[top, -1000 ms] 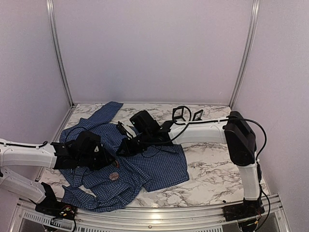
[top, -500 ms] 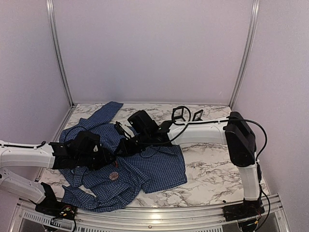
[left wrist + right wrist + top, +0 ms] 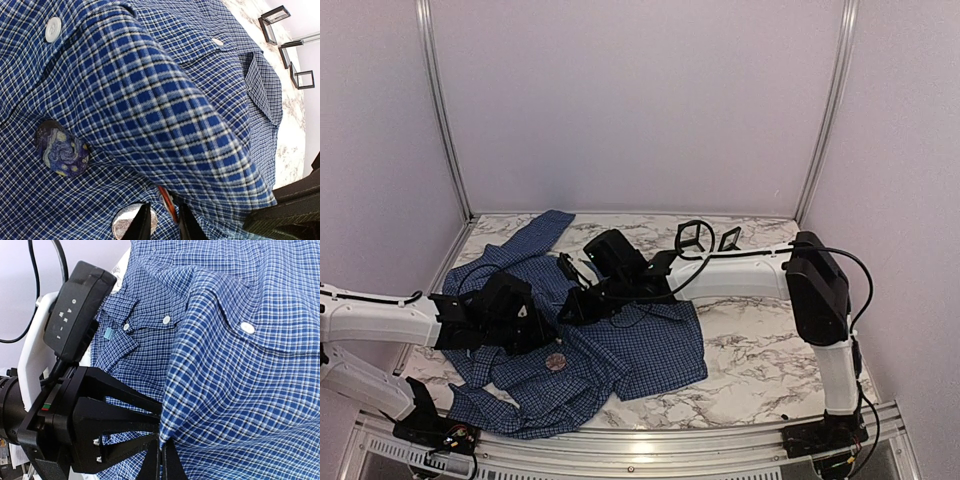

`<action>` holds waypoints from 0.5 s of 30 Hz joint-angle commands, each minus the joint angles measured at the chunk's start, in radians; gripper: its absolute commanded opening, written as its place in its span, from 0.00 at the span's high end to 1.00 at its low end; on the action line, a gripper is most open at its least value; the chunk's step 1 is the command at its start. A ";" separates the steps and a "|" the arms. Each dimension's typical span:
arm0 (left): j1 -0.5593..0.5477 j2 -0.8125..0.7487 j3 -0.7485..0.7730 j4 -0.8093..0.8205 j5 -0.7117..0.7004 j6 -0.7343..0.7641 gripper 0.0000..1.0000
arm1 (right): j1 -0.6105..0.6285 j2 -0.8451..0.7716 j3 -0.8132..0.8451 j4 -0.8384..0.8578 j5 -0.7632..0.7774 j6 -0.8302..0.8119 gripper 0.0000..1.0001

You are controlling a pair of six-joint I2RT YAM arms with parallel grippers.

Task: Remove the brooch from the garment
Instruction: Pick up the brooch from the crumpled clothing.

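Left wrist view alone shows the left claw point(image 3: 164, 211) close up: its fingers stand a narrow gap apart with an orange-red edge point(image 3: 167, 200) between them, and whether they grip it cannot be told; a blue swirl-patterned badge point(image 3: 61, 147) sits nearby on the garment point(image 3: 165, 110). Right wrist view shows the right claw point(image 3: 161, 460) pressed together, pinching a raised fold of that cloth. The top view shows a round badge lying on the garment just beside the left claw, above the marble tabletop point(image 3: 760, 350).
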 commanded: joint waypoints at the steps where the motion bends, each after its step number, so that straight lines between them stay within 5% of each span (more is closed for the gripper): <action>1: -0.003 0.010 0.017 -0.032 -0.016 0.001 0.83 | 0.014 -0.013 0.042 -0.016 0.017 -0.021 1.00; 6: -0.004 -0.002 0.025 -0.023 -0.016 0.011 0.99 | 0.012 -0.011 0.044 -0.028 0.037 -0.031 1.00; 15: -0.002 -0.075 0.022 0.022 -0.029 0.073 1.00 | 0.009 0.008 0.054 -0.098 0.155 -0.079 1.00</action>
